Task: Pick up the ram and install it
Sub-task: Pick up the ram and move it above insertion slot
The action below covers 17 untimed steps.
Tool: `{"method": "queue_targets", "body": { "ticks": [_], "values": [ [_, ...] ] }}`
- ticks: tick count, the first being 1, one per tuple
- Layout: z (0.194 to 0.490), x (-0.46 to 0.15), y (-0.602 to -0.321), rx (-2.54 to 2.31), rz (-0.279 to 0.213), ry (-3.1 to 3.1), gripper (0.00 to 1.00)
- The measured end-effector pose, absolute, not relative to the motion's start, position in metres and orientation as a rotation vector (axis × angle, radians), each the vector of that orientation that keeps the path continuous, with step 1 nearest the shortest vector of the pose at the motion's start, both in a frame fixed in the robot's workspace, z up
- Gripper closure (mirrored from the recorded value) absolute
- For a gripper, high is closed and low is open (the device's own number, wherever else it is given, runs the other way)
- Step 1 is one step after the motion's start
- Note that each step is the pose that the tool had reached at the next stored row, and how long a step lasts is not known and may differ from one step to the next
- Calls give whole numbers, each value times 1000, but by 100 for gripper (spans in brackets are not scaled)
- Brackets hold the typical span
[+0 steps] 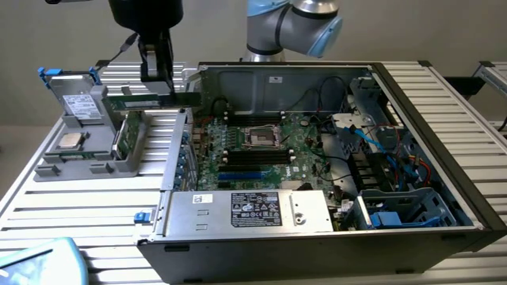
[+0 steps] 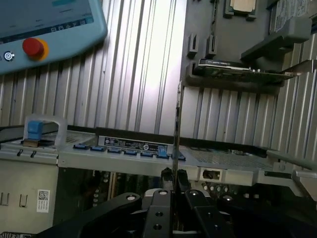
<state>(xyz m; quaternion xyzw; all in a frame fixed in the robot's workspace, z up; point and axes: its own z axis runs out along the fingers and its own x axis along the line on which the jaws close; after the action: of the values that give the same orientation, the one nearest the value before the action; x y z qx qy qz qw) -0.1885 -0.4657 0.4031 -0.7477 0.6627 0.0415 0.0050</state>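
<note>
Gripper is closed narrowly on the ram. The stick is held level in the air (edge-on between the fingers in the wrist view). The ram is located right of the gray parts holder, just beside the open computer case wall on the exterior view's left, well apart from the motherboard.

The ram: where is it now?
In the exterior view's upper left, the gripper holds the ram right of the grey tray, beside the open computer case.
</note>
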Motion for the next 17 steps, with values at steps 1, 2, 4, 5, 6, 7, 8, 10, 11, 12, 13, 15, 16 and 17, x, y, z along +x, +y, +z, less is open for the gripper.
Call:
{"method": "queue_targets", "body": {
  "ticks": [1, 2, 4, 5, 6, 7, 8, 10, 11, 12, 13, 15, 16, 17],
  "values": [
    [403, -187, -466, -2341, 132, 2075, 86],
    [403, -185, -466, -2340, 133, 2074, 86],
    [403, -182, -467, -2338, 136, 2072, 86],
    [403, -179, -467, -2337, 137, 2072, 86],
    [403, -177, -467, -2337, 138, 2071, 86],
    [403, -174, -468, -2336, 139, 2071, 86],
    [403, -172, -468, -2336, 140, 2070, 86],
    [403, -167, -469, -2334, 142, 2069, 86],
    [403, -164, -469, -2334, 144, 2068, 86],
    [403, -160, -470, -2333, 145, 2067, 86],
    [403, -157, -470, -2332, 146, 2067, 86],
    [403, -150, -472, -2331, 149, 2065, 86],
    [403, -146, -472, -2330, 150, 2065, 86],
    [403, -143, -473, -2330, 151, 2064, 86]
  ]
}}
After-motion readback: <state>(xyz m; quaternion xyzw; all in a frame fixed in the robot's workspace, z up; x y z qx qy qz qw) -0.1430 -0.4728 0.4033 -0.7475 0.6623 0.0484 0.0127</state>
